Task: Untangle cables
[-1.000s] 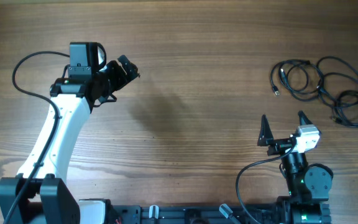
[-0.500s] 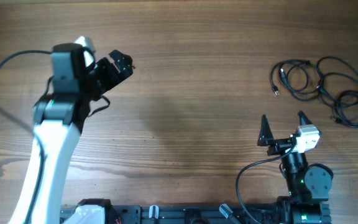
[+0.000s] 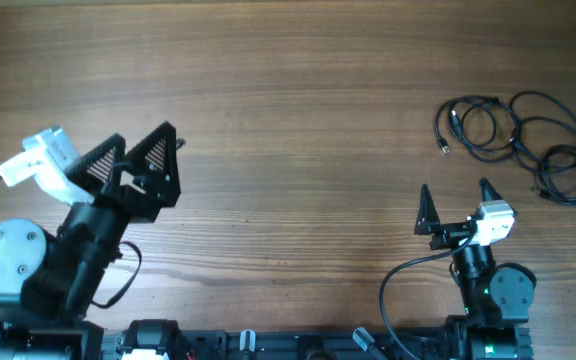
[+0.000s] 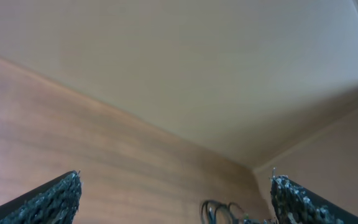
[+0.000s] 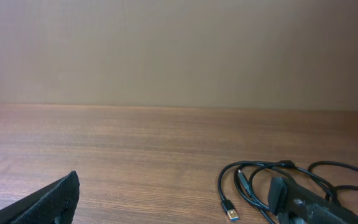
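Overhead view. The cables (image 3: pixel 516 146) lie as a loose bundle of black loops at the upper right of the frame, on the bare desk (image 3: pixel 298 110), with the bundle's long axis running left to right. The right gripper (image 3: pixel 454 186) stands at the lower right, jaws apart and empty, and the bundle lies up and to the right of them, near but not touching. The left gripper (image 3: pixel 148 131) sits at the lower left, jaws likewise apart and empty, and is well apart from the bundle. The right arm is judged the nearer one for the first reach.

Left wrist view. The left gripper (image 4: pixel 176 177) shows both fingers at the bottom corners with a wide gap. The cables (image 4: pixel 219 210) appear only as a small, blurred dark tangle at the bottom edge, probably far off.

Right wrist view. The right gripper (image 5: pixel 176 180) is spread wide. The cables (image 5: pixel 253 163) lie at the lower right, partly behind the right-hand finger, with one plug end pointing toward the camera.
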